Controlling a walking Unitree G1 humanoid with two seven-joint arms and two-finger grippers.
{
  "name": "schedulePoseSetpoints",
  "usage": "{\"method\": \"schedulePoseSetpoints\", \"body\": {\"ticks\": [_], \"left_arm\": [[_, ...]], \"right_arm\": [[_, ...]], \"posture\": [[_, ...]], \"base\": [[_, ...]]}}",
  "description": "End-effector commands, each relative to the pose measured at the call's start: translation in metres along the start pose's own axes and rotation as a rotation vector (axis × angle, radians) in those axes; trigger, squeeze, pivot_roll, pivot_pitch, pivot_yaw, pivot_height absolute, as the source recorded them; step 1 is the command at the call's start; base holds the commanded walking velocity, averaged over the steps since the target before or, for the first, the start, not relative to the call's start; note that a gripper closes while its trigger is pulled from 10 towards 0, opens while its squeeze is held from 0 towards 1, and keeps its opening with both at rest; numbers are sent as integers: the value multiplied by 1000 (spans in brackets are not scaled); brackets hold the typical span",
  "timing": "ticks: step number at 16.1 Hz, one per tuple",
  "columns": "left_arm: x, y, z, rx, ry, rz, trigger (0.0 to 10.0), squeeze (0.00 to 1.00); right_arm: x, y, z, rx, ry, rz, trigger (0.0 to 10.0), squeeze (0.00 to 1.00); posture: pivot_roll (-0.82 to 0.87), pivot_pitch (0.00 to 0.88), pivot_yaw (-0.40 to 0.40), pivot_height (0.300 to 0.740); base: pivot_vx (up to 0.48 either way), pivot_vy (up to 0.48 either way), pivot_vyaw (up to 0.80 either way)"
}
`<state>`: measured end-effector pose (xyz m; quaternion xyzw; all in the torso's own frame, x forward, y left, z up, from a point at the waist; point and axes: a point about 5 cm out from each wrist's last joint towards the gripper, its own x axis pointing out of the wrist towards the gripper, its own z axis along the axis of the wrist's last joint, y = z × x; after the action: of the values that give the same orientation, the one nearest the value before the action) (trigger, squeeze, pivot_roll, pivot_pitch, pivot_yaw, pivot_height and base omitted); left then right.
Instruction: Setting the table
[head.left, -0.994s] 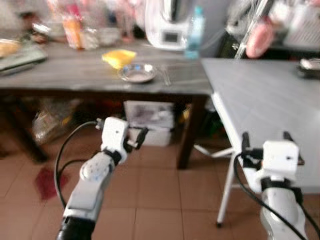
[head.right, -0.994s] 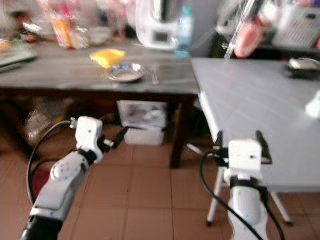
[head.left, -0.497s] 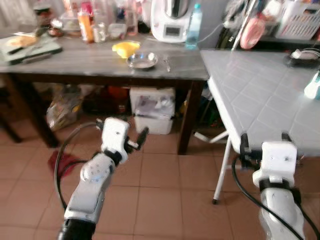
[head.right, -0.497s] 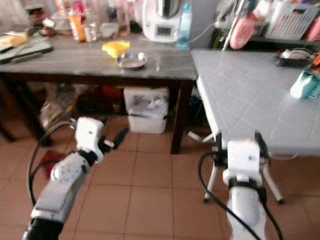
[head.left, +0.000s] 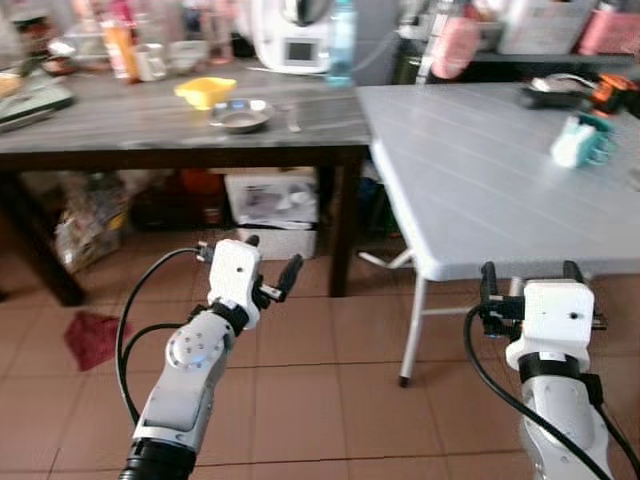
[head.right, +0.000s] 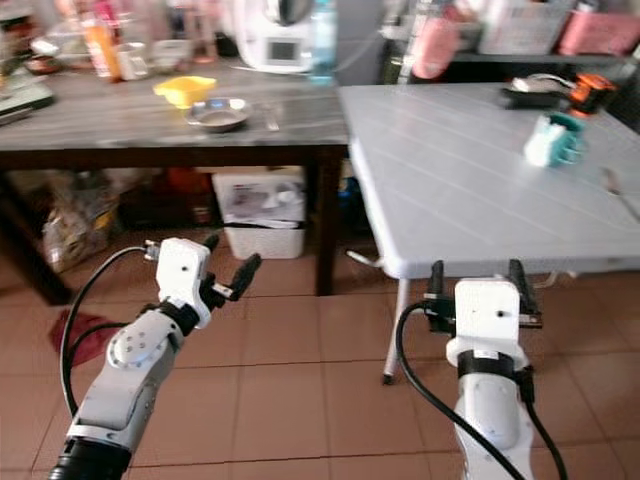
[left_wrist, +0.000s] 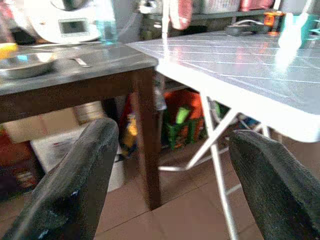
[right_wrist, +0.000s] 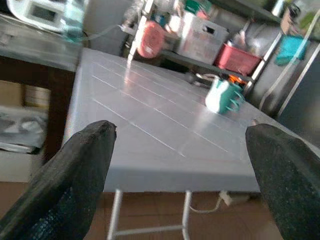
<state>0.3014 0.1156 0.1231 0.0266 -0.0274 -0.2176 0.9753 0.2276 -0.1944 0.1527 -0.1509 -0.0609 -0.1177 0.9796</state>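
A metal bowl (head.left: 240, 115), a yellow bowl (head.left: 205, 92) and a small utensil (head.left: 291, 119) lie on the dark wooden table (head.left: 120, 135) at the back left. A teal and white mug (head.left: 578, 142) stands on the white folding table (head.left: 470, 190) to the right. My left gripper (head.left: 268, 262) hangs open over the tiled floor, below the dark table's front edge and empty. My right gripper (head.left: 529, 268) is open and empty just in front of the white table's near edge. In the right wrist view its fingers (right_wrist: 75, 170) frame that table and the mug (right_wrist: 222, 96).
A white appliance (head.left: 285, 40) and a bottle (head.left: 340, 40) stand at the back of the dark table. Storage boxes (head.left: 270, 200) and a plastic bag (head.left: 85, 225) sit beneath it. A red cloth (head.left: 90, 338) lies on the floor. Open tiled floor lies between my arms.
The whole picture has shifted: the camera turned right, bringing the white table and mug more into view. Both grippers stay open and hold the same pose.
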Motion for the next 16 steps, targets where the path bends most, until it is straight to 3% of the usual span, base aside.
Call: {"method": "schedulePoseSetpoints", "body": {"ticks": [1, 16], "left_arm": [[4, -4, 3, 2, -14, -23, 10000, 0], [10, -5, 3, 3, -18, -37, 10000, 0]], "right_arm": [[1, -3, 0, -9, 0, -4, 10000, 0], [3, -3, 1, -14, -8, -24, 10000, 0]], "posture": [[48, 58, -26, 740], [48, 50, -13, 740]], "base": [[0, -480, 0], [0, -480, 0]]}}
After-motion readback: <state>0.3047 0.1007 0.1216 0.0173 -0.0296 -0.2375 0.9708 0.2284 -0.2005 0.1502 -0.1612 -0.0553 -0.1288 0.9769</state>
